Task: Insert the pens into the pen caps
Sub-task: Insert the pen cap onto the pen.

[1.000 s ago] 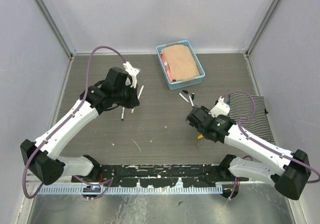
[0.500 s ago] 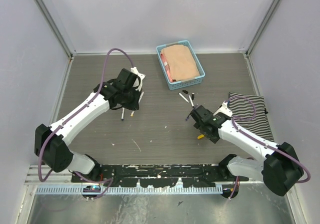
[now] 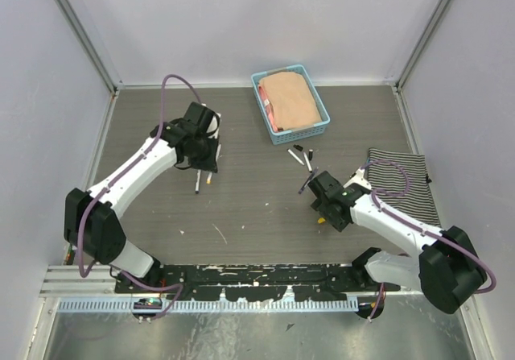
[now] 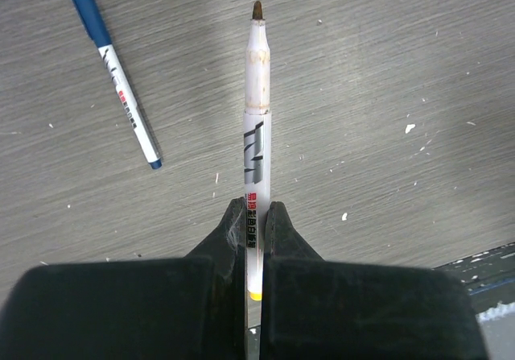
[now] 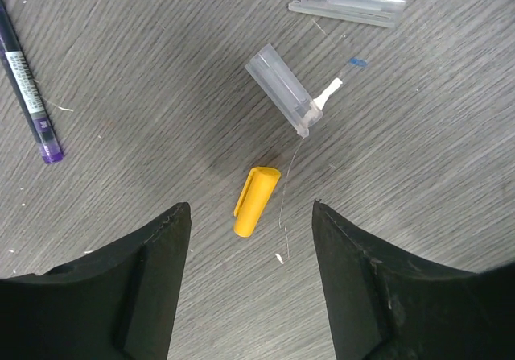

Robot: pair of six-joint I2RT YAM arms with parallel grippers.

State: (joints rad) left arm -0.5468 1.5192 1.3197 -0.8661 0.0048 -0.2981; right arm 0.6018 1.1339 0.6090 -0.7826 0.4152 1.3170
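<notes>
A: Which step is in hand now?

B: The left fingers [image 4: 231, 229] are closed on a white pen [image 4: 256, 134] near its yellow end, with the bare tip pointing forward. The right fingers [image 5: 121, 295] stand wide above a yellow cap [image 5: 256, 201] that lies flat.

A: And next?

B: I think the right side must go down and close on the cap. The desk [image 4: 402, 54] is grey, scratched wood grain, with pale walls [image 3: 241, 22] around.

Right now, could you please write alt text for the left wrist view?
The left gripper is shut on an uncapped white pen, tip pointing away over the grey table. A blue-capped pen lies flat at the picture's upper left.
</notes>
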